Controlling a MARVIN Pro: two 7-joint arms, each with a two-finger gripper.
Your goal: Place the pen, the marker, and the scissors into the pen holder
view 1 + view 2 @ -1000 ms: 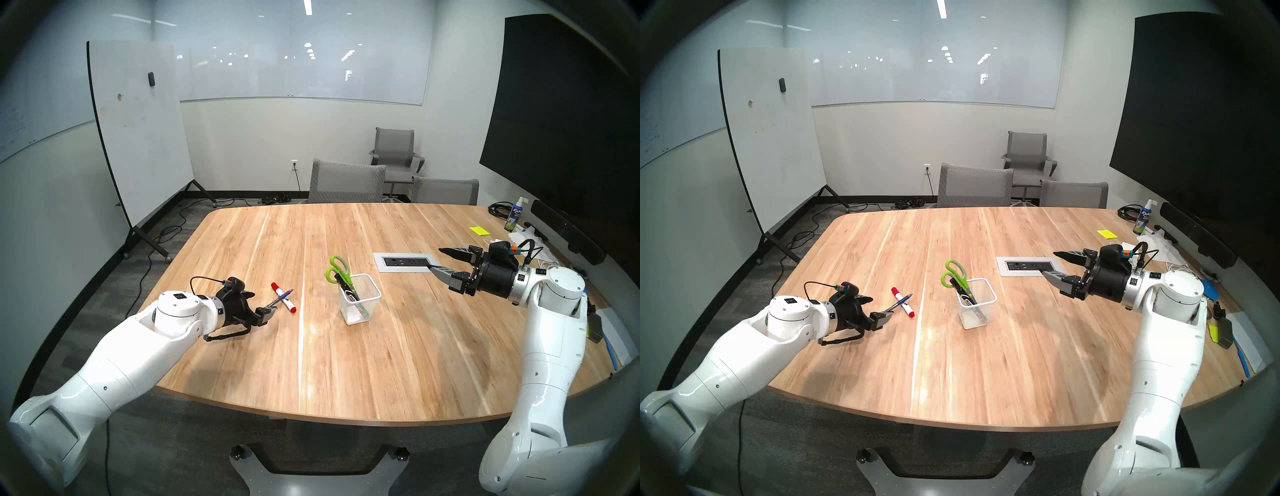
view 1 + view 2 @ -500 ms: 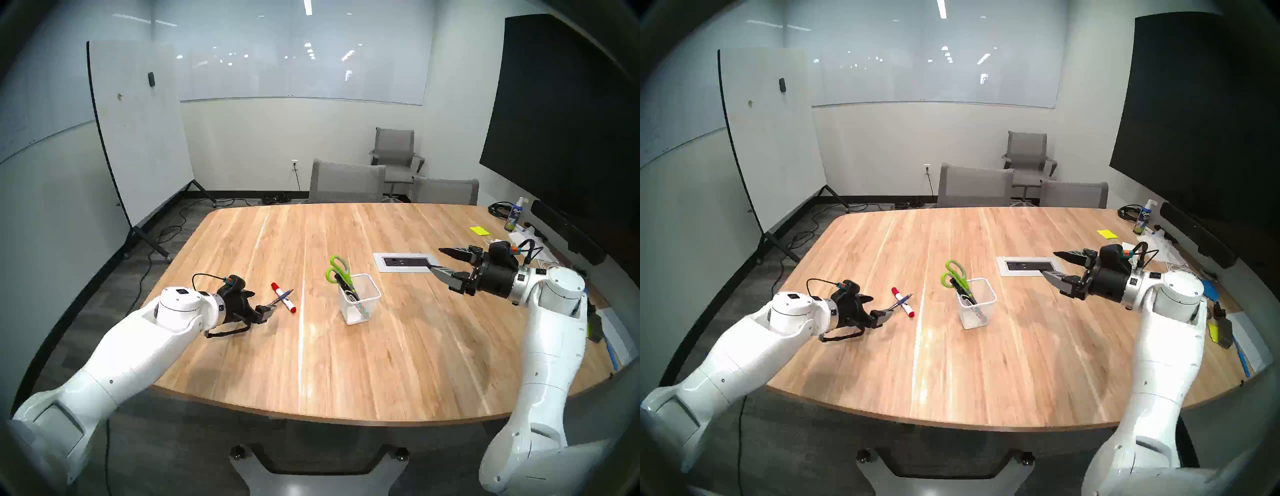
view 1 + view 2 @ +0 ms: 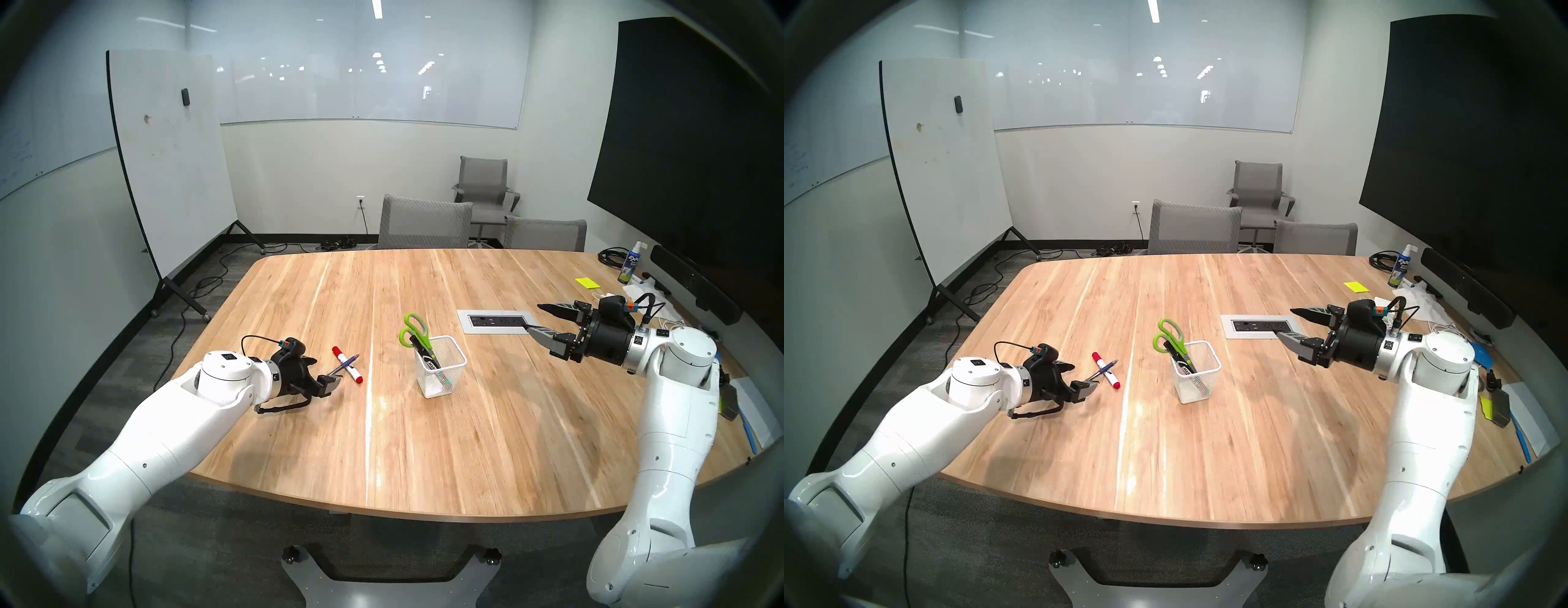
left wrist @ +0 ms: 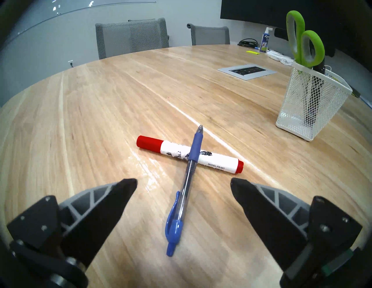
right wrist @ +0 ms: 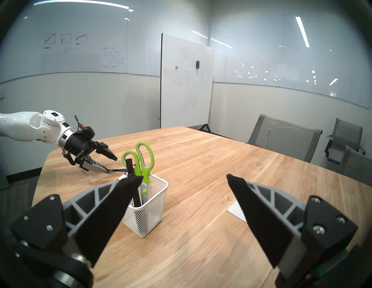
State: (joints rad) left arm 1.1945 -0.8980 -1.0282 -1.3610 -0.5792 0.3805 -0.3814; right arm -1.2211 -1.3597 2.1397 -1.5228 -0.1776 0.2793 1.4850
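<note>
Wrist view: pen (image 4: 186,193) crosses marker (image 4: 189,154)

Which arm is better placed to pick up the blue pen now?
Left. The left gripper is open with the pen lying between its fingers, across the white marker. The right gripper is open too, but it hangs beyond the pen holder, far from the pen.

Office meeting room: long wooden conference table (image 3: 424,424) with inset power outlets (image 3: 494,321), grey mesh chairs (image 3: 424,223), rolling whiteboard (image 3: 169,161), glass wallboards (image 3: 360,76), big dark wall screen (image 3: 687,148).
</note>
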